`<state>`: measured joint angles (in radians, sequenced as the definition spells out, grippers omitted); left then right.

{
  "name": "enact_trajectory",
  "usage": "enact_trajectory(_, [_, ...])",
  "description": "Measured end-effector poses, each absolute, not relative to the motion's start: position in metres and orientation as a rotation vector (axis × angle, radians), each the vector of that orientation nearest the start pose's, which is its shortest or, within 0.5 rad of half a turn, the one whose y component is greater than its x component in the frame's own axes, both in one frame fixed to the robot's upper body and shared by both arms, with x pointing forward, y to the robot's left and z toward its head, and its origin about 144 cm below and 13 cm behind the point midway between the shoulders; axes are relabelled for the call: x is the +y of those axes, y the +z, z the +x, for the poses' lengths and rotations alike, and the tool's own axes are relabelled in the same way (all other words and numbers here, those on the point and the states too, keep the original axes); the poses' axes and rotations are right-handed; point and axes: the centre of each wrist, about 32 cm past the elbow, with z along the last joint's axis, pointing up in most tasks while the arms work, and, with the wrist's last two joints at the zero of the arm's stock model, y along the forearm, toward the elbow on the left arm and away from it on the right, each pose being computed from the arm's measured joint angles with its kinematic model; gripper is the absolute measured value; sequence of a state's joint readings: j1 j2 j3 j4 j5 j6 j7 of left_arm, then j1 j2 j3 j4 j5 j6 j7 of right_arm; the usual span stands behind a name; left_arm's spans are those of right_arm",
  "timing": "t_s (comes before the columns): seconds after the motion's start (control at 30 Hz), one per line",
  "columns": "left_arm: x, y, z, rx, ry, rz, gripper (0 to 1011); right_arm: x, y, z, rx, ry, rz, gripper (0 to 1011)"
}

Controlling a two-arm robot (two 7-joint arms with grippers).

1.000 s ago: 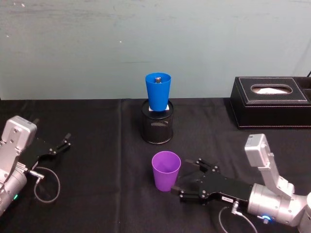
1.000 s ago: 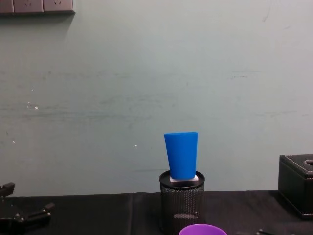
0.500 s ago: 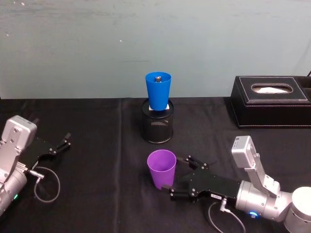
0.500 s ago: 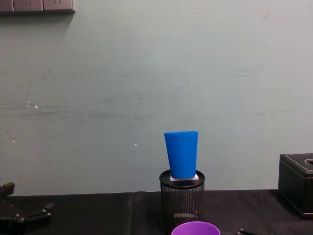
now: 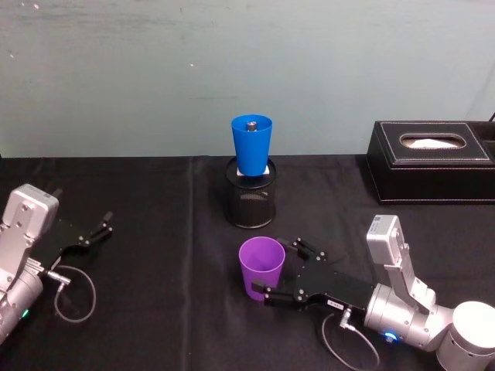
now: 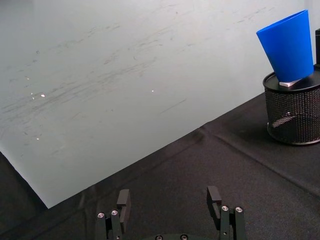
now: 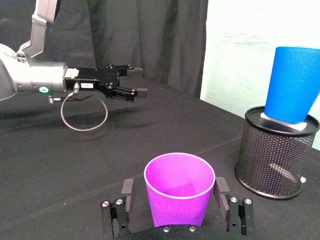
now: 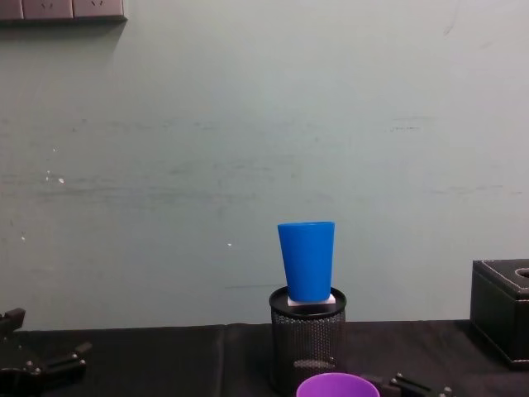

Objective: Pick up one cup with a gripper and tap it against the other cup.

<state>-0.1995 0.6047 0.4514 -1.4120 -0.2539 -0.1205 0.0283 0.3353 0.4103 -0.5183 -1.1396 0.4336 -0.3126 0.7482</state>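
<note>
Purple cup point(image 5: 261, 268) stands between jaws of right claw point(image 5: 281, 269).

Head camera high, chest camera low, both forward; wrist cameras close; blue cup point(image 5: 252, 144) common to all.

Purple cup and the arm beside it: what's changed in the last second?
The right gripper slid towards the robot's left, from beside the purple cup to around it: its open fingers now straddle the cup, not yet closed on it. The cup stands roughly where it was. The blue cup on the black mesh holder and the left gripper, parked open at the left, have not moved.
</note>
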Motion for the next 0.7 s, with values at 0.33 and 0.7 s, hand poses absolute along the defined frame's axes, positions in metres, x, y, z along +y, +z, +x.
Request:
enact_trajectory(0.33, [0.3097, 1.1398, 0.4886, -0.285, 1.248, 0.304, 1000, -0.2601, 1.1015, 0.5254, -0.087, -0.538, -0.045, 1000])
enact_trajectory(0.7, [0.3097, 1.1398, 0.4886, -0.285, 1.248, 0.305, 1000, -0.2572, 1.1022, 0.5270, -0.065, -0.536, -0.054, 1000])
